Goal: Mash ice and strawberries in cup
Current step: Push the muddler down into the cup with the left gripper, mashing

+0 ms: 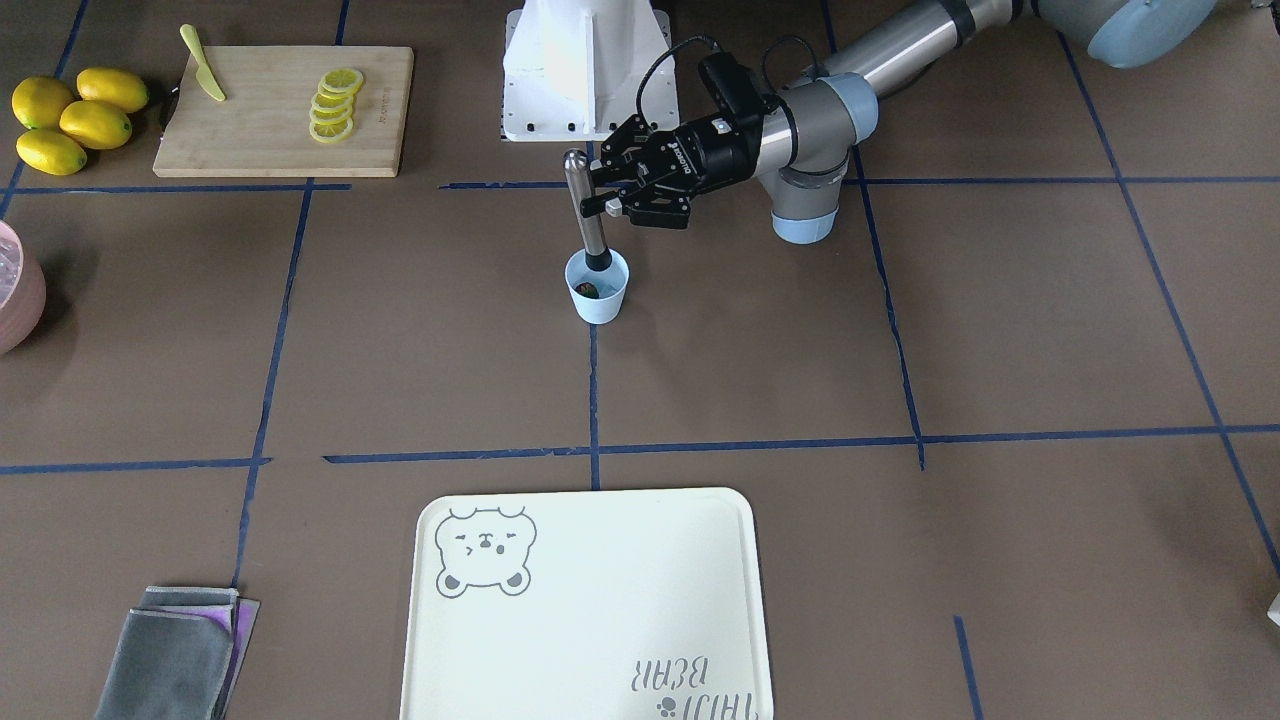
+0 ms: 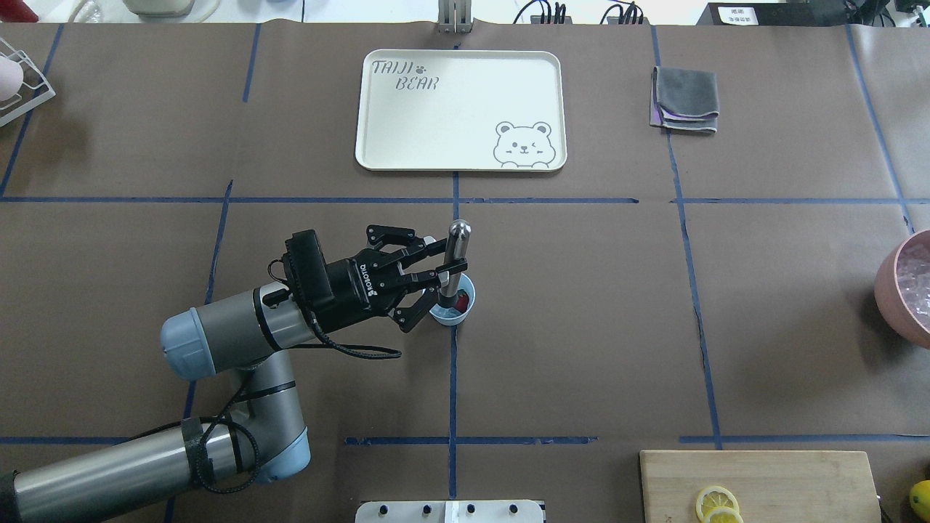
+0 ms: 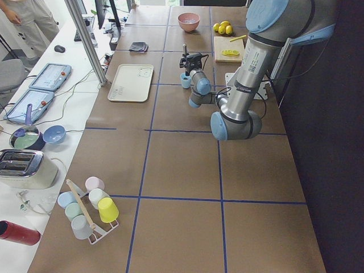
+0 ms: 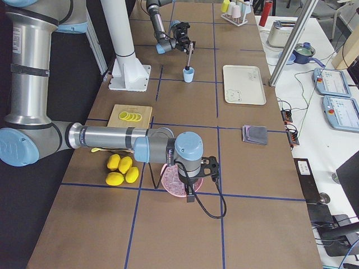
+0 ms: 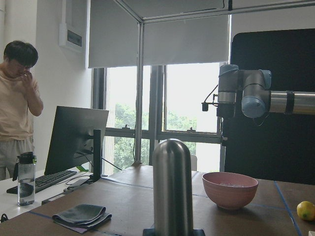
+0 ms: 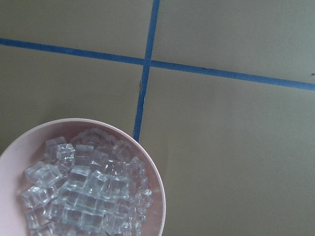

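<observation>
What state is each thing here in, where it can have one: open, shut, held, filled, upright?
cup, upright, holding a strawberry.
muddler, upright, lower end in the cup.
left gripper, shut on the muddler.
pink bowl, filled with ice.
right gripper, open or shut: cannot tell.

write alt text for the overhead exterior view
The left gripper holds a silver metal muddler upright in a small light blue plastic cup mid-table, a red strawberry inside. Beyond lie a pale bear-print tray and folded grey cloth; a pink bowl sits right.
</observation>
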Motion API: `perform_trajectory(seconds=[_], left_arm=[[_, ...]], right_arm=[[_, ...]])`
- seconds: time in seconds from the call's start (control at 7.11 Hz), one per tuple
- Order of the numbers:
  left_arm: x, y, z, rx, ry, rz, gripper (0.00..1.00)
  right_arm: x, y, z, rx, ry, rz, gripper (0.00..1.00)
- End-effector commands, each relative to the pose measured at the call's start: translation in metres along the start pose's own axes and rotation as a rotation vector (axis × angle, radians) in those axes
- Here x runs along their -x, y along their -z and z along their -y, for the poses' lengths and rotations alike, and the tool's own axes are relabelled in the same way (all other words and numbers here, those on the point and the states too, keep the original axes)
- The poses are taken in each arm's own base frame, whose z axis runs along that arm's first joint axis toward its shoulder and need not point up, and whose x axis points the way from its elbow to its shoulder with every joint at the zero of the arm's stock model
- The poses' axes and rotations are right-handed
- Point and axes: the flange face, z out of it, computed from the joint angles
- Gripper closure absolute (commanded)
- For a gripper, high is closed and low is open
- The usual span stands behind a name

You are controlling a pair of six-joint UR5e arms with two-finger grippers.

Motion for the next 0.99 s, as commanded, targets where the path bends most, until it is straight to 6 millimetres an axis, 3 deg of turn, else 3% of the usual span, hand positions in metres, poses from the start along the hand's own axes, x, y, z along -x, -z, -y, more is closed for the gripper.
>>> perform_trajectory(seconds=[0.0, 0.14, 0.56, 0.84], left_arm=[[-0.004, 0.002, -0.024, 0.034, 0.009, 0.02, 1.0], [-0.011, 0.003, -0.033, 0.045, -0.004, 0.028, 1.0], [-0.015, 0.001, -0.032, 0.041, -0.007, 0.022, 1.0], [-0.011, -0.004, -0.011, 0.001, -0.01, 0.025, 1.0]], right_arm=[[0.0, 0.0, 0.0, 0.0, -0.001, 0.0, 0.0], [-0.001, -0.001, 0.0, 0.002, -0.002, -0.001, 0.0], [-0.002, -0.002, -0.001, 0.004, -0.002, -0.001, 0.0], [-0.001, -0.001, 0.0, 0.002, 0.0, -0.001, 0.0]])
